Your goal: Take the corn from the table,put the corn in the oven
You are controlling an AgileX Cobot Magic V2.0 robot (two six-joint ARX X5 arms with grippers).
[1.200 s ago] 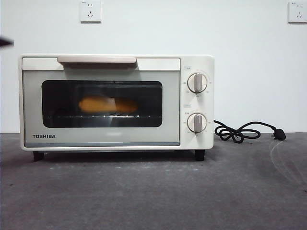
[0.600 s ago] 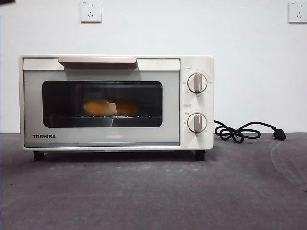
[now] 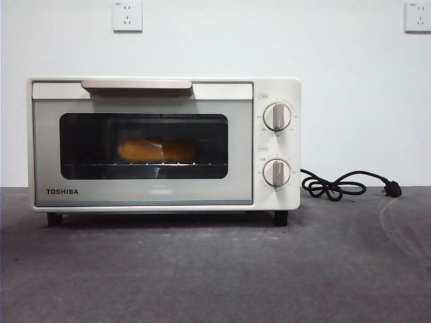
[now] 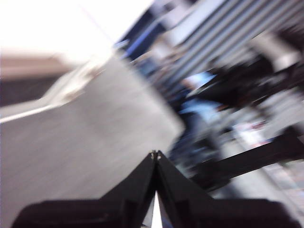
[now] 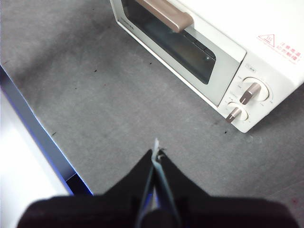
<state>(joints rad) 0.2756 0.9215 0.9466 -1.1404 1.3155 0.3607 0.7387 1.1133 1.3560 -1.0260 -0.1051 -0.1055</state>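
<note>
Corn [image 3: 156,150] behind closed oven [image 3: 161,143] door in front view only, both tools pinched together, empty.

Behind the oven's [image 3: 163,143] dark glass you saw the corn [image 3: 156,150] only as a dim orange shape on the rack, its kernel rows too faint to make out and a pale reflection crossing its middle. The small print around the two knobs [image 3: 277,116] was too tiny for you to read. Your left wrist picture was smeared throughout: the tabletop [image 4: 80,142] and the clutter past its edge were only streaks. In your right wrist picture the oven [image 5: 199,42] was cut off by the frame, and the red warning label [image 5: 279,47] on its top was illegible.
</note>
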